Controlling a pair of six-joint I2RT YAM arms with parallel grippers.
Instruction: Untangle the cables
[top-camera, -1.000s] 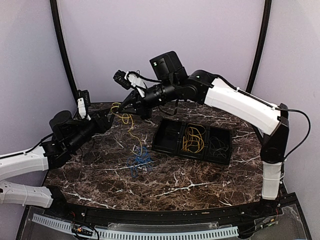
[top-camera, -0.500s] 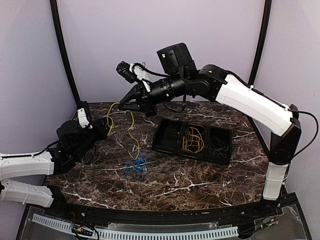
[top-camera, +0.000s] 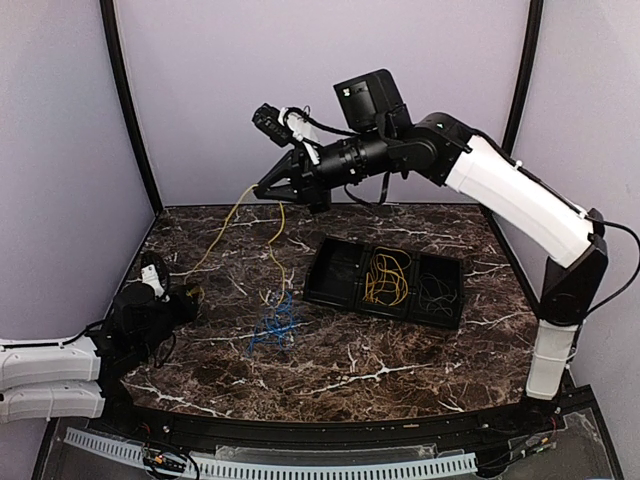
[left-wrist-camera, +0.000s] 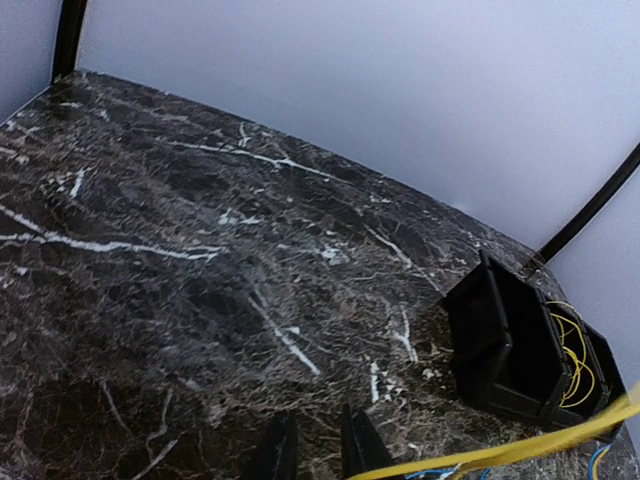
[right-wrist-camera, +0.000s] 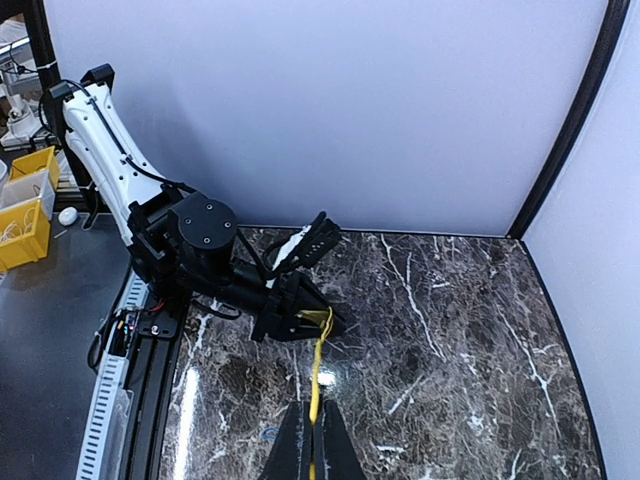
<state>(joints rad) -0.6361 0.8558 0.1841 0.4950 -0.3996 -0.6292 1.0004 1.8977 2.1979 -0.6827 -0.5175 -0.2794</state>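
Note:
My right gripper (top-camera: 262, 190) hangs high over the back of the table, shut on a yellow cable (top-camera: 225, 225). One strand runs taut down-left to my left gripper (top-camera: 192, 293), low near the table's left edge. The other strand drops into a blue cable tangle (top-camera: 275, 328) on the marble. From the right wrist, the yellow cable (right-wrist-camera: 316, 370) leads from my right gripper (right-wrist-camera: 311, 425) into the left jaws. The left gripper (left-wrist-camera: 312, 440) shows a narrow gap at its tips, the yellow cable (left-wrist-camera: 560, 435) crossing low behind them. A yellow coil (top-camera: 385, 278) and a dark grey coil (top-camera: 437, 290) lie in the black tray (top-camera: 330, 270).
The tray (left-wrist-camera: 490, 330) sits right of centre, its left compartment bare. Purple walls and black corner posts (top-camera: 125, 100) close in the back and sides. Yellow bins (right-wrist-camera: 20, 210) stand off the table beyond the left arm's base.
My right gripper has risen and shifted right with the yellow cable. The left arm has pulled back down-left while its jaws narrowed, drawing the strand taut.

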